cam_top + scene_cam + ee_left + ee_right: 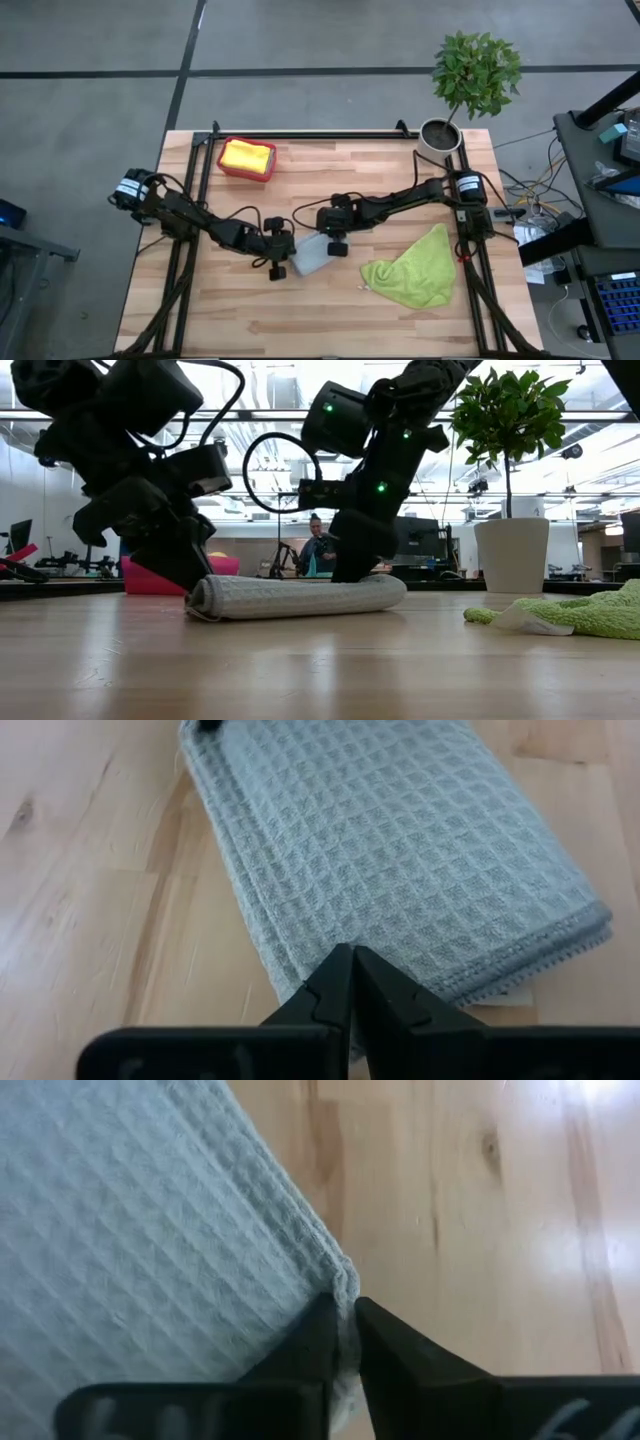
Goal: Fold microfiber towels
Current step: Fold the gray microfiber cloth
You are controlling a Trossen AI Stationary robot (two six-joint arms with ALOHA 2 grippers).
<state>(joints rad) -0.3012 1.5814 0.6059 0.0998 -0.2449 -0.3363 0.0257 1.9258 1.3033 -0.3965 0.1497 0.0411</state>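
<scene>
The left gripper's (350, 982) fingers are clenched together with almost no gap, their tips pinching the folded edge of the grey towel (312, 256) at one end. The right gripper's (342, 1330) fingers stand only slightly apart, with a corner of the same towel's layered edge caught between them, so this reads as a light pinch on the cloth rather than a free hand.

The grey towel lies folded into a compact rectangle near the middle of the counter (250, 320), directly between the two grippers. In the low view its long axis runs from one gripper across to the other, left gripper (190, 575) down on one end and right gripper (350, 570) on the other. Both are equally near, each touching its own end, so the coming move, judged from this, depends on both ends being freed or shifted together along that axis.

Both arms reach inward from their bases at the counter's sides, elbows raised and wrists tipped steeply down onto the cloth.

Farther out, a lime green towel (410, 270) lies crumpled and unfolded just beyond the right gripper toward the counter's right side, apart from the grey one. A yellow towel (247, 155) sits folded in the pink-red bin (243, 174) at the far edge, and a potted plant (470, 85) stands at the far right corner.
</scene>
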